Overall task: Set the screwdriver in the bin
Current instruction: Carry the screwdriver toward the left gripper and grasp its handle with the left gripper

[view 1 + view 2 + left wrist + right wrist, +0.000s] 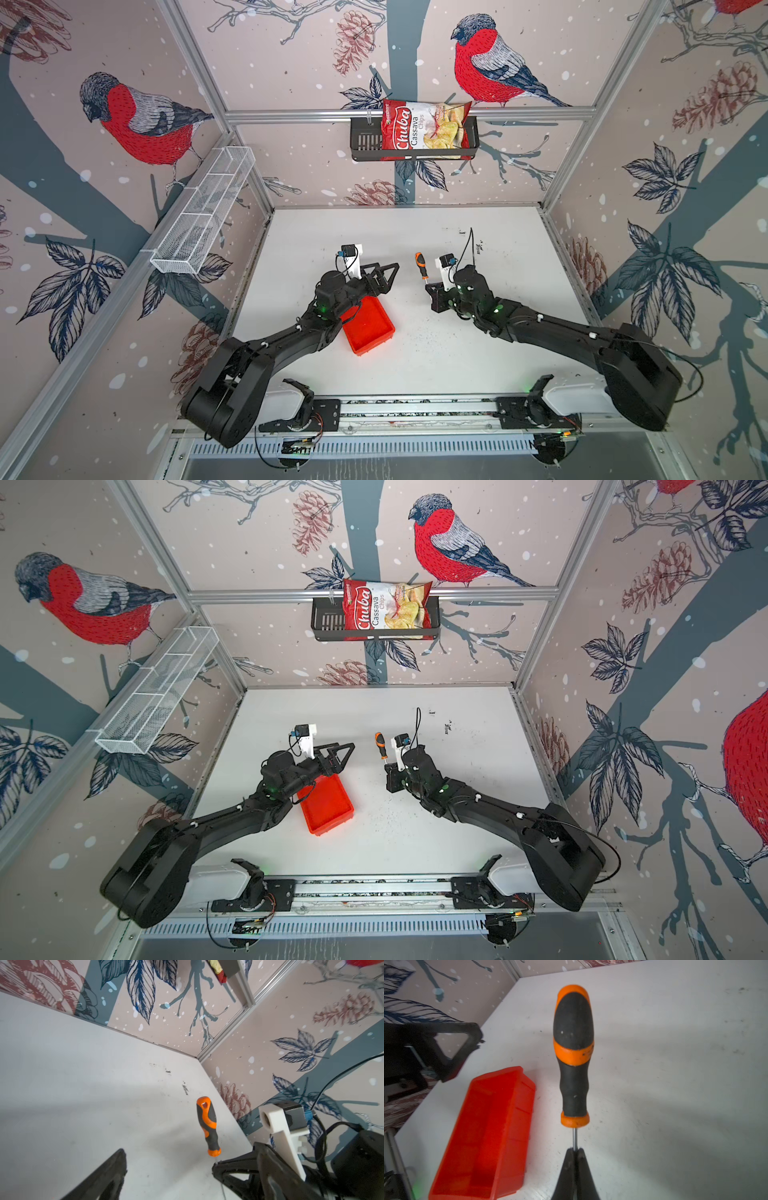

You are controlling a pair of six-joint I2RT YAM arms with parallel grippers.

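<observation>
My right fingers (566, 1167) pinch the shaft of the small orange-and-black-handled screwdriver (574, 1053), near but not over the shallow red plastic bin (521, 1109). My left fingers (108, 1174) stand spread, empty. Pickup done; carry and release remain.

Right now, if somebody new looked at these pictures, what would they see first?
Probably the giant red birds printed on the walls. Then the orange-and-black screwdriver, pinched by its thin shaft in the right tool over the middle of the white table. The bright red bin sits empty close beside it.
</observation>
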